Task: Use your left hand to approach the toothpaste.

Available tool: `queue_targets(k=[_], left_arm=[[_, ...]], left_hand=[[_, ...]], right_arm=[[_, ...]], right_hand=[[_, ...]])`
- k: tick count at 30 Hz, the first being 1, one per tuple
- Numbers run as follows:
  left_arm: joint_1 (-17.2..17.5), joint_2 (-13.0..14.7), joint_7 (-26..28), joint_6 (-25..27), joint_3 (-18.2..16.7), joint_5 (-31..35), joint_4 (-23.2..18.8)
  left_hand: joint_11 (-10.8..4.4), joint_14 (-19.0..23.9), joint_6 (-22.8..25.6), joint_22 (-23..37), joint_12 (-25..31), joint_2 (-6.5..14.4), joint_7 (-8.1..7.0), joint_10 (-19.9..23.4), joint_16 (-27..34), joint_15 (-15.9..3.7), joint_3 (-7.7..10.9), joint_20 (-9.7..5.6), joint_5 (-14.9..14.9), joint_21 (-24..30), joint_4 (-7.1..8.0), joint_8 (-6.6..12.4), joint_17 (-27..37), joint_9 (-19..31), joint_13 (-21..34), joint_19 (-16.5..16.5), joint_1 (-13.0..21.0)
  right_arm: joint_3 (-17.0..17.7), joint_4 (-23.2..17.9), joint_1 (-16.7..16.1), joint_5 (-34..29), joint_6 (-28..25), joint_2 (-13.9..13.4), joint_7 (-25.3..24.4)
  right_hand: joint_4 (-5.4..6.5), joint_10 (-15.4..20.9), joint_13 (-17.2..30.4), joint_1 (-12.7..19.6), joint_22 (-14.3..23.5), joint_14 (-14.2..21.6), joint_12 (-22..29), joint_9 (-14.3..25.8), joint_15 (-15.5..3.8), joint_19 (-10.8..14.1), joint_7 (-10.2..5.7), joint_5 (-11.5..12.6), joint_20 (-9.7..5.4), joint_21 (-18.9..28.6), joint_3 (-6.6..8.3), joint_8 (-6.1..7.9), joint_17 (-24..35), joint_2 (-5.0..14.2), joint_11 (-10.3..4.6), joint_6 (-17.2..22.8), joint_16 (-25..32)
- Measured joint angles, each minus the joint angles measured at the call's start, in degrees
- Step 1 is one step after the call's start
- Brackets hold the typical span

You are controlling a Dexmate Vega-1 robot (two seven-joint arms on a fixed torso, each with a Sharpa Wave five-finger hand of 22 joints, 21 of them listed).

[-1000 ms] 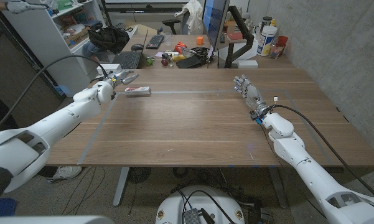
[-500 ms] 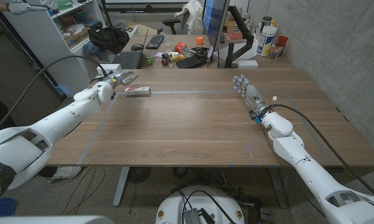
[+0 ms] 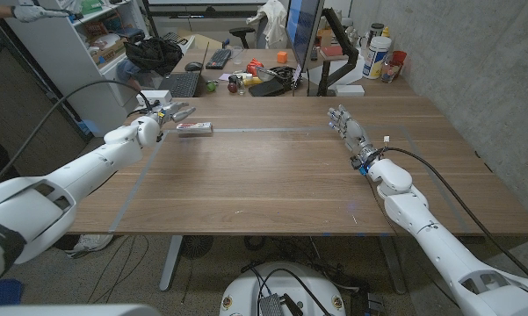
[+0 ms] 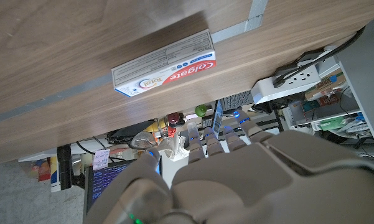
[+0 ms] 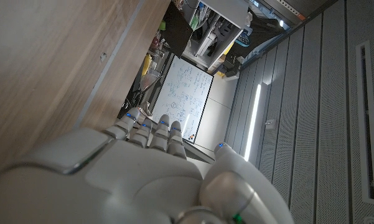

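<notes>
The toothpaste is a white, red and blue box [image 3: 194,128] lying flat on the wooden table [image 3: 272,175] near its far left edge, and the left wrist view shows the same box [image 4: 164,65]. My left hand [image 3: 162,115] hovers just left of it with fingers apart and nothing in them; a small gap separates fingertips and box. From the wrist camera the left hand [image 4: 224,168] points its fingertips [image 4: 208,134] toward the box. My right hand [image 3: 350,132] stands open on the right side of the table, fingers extended, as the right hand [image 5: 143,174] holds nothing.
A strip of grey tape [image 3: 264,131] runs across the table beside the box. Behind the table stands a cluttered desk with a keyboard [image 3: 182,84], a monitor [image 3: 302,35] and bottles [image 3: 378,54]. A white shelf unit [image 3: 70,53] stands at the far left.
</notes>
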Motion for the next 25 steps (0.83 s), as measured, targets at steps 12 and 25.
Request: queue_targets(k=[12,25], left_arm=[[-0.79,-0.72,0.2,-1.22,0.7,-0.43,2.55],[-1.28,-1.24,0.32,-1.76,1.38,-0.73,4.0]], left_hand=[[0.0,0.0,0.0,0.0,0.0,0.0,0.0,0.0,0.0,0.0,-0.15,0.0,0.0,0.0,-0.15,0.0,0.0,0.0,0.0,0.01,0.0],[0.0,0.0,0.0,0.0,0.0,0.0,0.0,0.0,0.0,0.0,-0.14,0.0,0.0,0.0,-0.14,0.0,0.0,0.0,0.0,0.01,0.0]], right_arm=[[-0.35,-0.86,-0.37,-0.12,-0.01,0.01,0.06],[-0.49,-1.81,-1.18,0.0,0.18,-0.46,0.34]], right_hand=[[0.0,0.0,0.0,0.0,0.0,0.0,0.0,0.0,0.0,0.0,0.0,0.0,0.0,-0.23,0.0,0.0,0.0,0.0,0.0,0.0,0.0],[0.0,0.22,0.0,0.0,0.0,0.0,0.0,0.0,0.0,0.0,-0.32,0.0,0.0,-0.22,0.0,0.0,0.0,0.0,0.22,0.31,0.0]])
